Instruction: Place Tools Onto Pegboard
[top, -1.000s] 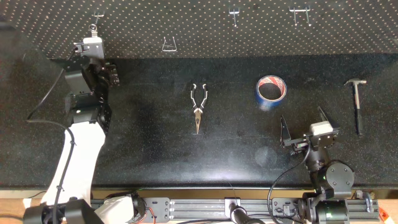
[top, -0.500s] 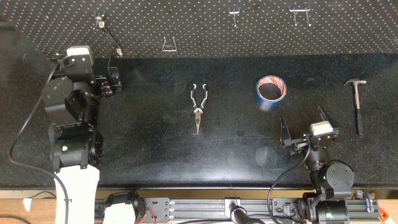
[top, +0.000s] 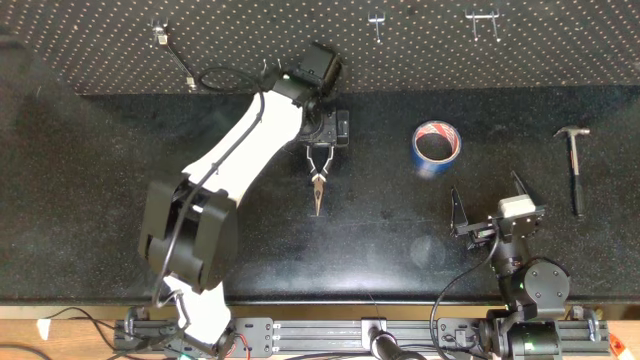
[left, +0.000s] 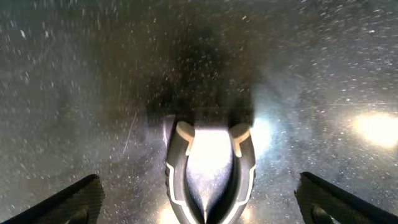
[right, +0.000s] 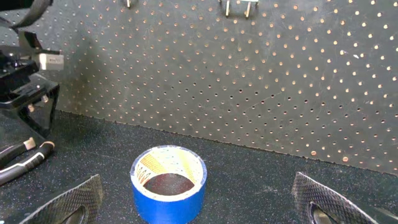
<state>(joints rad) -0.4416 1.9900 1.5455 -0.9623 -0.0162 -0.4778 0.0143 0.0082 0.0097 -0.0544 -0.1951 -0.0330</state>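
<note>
Left gripper (top: 328, 132) swings from the far-left pegboard (top: 400, 50) edge to the pliers (top: 318, 172) lying mid-table; jaws wide open above the handle ends. Likely risk: an off-centre descent catches one handle only, so the pliers pivot and slip.

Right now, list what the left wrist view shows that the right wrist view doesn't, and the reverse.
Left wrist view, not the right: a close look straight down at the pliers, both handles, with the left gripper open on either side of them.
Right wrist view, not the left: the blue tape roll, the pegboard behind it with its hooks, and the left gripper seen from the side.
Both: the handle ends of the pliers and the black table.
</note>
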